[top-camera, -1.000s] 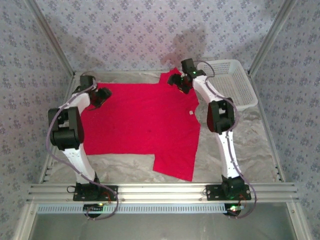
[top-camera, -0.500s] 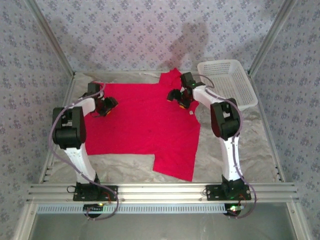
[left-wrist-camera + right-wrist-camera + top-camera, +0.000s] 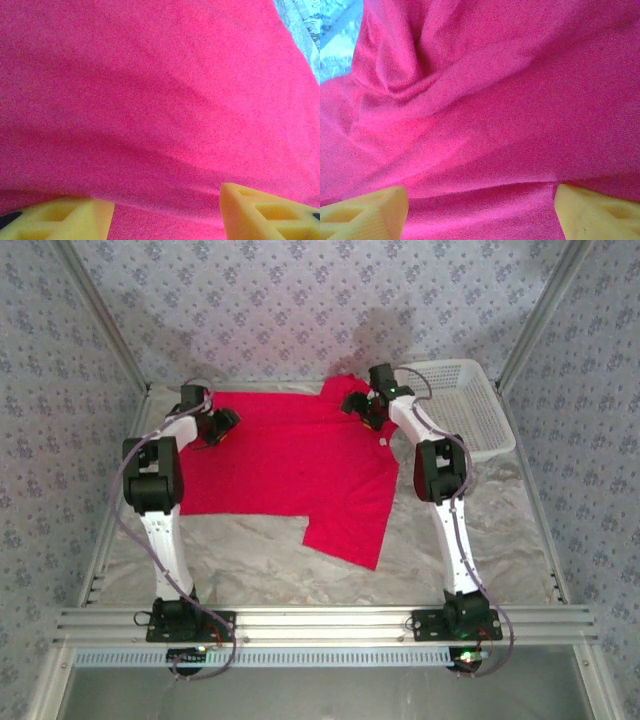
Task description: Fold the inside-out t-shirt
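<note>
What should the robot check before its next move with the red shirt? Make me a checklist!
1. T-shirt spread out on the table: ok, mostly flat.
2. Left fingers apart, red cloth right in front: ok.
3. Right fingers apart, red cloth right in front: ok.
4. Cloth really pinched by either pair of fingers: no.
5. Cloth smooth at the right fingers: not ok, it is bunched into folds there.
6. White basket out of the way: ok, it sits beside the shirt, near the far right corner.
</note>
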You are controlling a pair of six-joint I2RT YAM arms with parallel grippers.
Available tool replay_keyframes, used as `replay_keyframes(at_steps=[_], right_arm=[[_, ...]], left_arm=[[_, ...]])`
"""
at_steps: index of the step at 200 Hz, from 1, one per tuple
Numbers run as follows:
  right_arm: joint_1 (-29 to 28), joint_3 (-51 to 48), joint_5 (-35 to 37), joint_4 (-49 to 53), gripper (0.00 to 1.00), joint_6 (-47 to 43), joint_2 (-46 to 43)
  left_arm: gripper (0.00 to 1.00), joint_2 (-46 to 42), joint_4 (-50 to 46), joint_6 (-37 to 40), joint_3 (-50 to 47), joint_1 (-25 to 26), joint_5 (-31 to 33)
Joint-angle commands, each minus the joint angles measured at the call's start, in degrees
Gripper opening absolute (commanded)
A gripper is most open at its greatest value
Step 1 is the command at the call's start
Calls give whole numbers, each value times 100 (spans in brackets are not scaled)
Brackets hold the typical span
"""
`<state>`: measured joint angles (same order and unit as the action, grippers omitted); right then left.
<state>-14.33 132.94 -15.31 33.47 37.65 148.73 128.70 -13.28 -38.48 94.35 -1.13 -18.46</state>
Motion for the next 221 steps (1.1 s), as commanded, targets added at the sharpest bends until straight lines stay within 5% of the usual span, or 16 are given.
replay_keyframes(at_steps=[1, 33, 77, 107, 142, 189, 221], right_arm=[[97, 172, 195, 763, 80, -116, 404], [-5, -172, 91, 869, 80, -398, -250], [-310, -1254, 374, 983, 82, -685, -1972], [-564, -2792, 615, 845, 82, -910, -3311], [-1034, -4657, 1130, 650, 83, -965, -4755], [-1588, -6765, 1442, 148, 83, -579, -6144], [-1630, -7317, 1501, 124, 82, -493, -6534]], left_arm=[[59, 132, -338, -31, -101, -11, 121], [59, -776, -333, 64, -734, -26, 432], [63, -3079, -916, 269, -1885, -69, 1442], [63, -4613, -1302, 244, -2911, -307, 1323], [67, -5941, -1219, 1, -4387, -1154, 915], [63, -5940, -1193, -37, -5171, -2030, 551], [56, -5354, -831, -193, -5209, -2246, 387]])
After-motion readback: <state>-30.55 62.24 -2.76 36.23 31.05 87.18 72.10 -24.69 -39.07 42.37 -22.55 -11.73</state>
